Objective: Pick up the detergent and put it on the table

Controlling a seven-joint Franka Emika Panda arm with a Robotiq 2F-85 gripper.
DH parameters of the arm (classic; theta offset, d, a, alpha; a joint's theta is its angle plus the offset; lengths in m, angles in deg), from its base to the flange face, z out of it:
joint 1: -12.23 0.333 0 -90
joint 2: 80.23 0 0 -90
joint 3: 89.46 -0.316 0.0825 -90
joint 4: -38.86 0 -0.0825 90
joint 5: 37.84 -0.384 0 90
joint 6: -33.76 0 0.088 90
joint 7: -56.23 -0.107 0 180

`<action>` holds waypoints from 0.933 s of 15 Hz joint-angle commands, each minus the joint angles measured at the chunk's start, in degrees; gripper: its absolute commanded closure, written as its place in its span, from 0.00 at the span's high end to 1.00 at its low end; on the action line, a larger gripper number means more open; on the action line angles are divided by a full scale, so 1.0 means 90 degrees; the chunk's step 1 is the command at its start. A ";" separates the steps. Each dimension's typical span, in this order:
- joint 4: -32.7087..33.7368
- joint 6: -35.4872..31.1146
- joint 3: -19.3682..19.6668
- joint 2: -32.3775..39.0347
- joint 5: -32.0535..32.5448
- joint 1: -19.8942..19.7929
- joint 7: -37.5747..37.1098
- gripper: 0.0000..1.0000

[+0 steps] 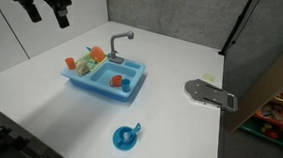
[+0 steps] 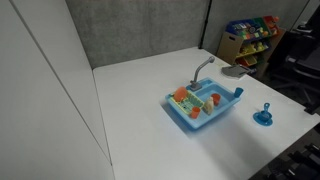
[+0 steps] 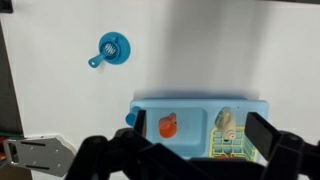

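— One pincer (image 1: 47,20) in an exterior view, black, hanging high over the far left of the white surface (image 1: 40,97). How does it stand?

— Released: its two fingers are spread well apart, with nothing between them.

— And below it?

— A blue toy sink (image 1: 101,89) sits mid-surface, with a grey tap (image 1: 121,40) at its far side. Orange pieces (image 1: 96,55) lie in its left half. A blue cup (image 1: 126,138) stands nearer, apart from the sink. A grey metal plate (image 1: 211,94) lies at the right edge, with a shelf of toy bins beyond it.

— Can you pick out the detergent there?

— No, it is too small to tell among the pieces.

— And in an exterior view where a shelf (image 2: 250,35) of coloured toys stands far right?

— The toy sink (image 2: 190,122) stands right of centre on the surface (image 2: 140,110), with the tap (image 2: 203,68) on its far side. The cup (image 2: 264,117) is to its right and apart. The detergent is too small to tell here as well.

— The wrist view?

— It looks straight down. The pincer (image 3: 178,140) comes in from the bottom, its fingers (image 3: 280,140) wide apart, seen over the near part of the toy sink (image 3: 200,102). The detergent (image 3: 225,118), a pale cream lump, lies in the sink's right compartment, at the far end of a green rack (image 3: 232,150). An orange piece (image 3: 168,125) lies in the left compartment. The pincer touches neither. The cup (image 3: 112,47) stands far left on the bare surface (image 3: 220,50), and the metal plate (image 3: 35,152) lies near left.
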 commanded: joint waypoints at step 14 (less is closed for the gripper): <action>0.0908 -0.0651 -0.0438 0.2521 0.0128 0.0105 -0.1448 1.00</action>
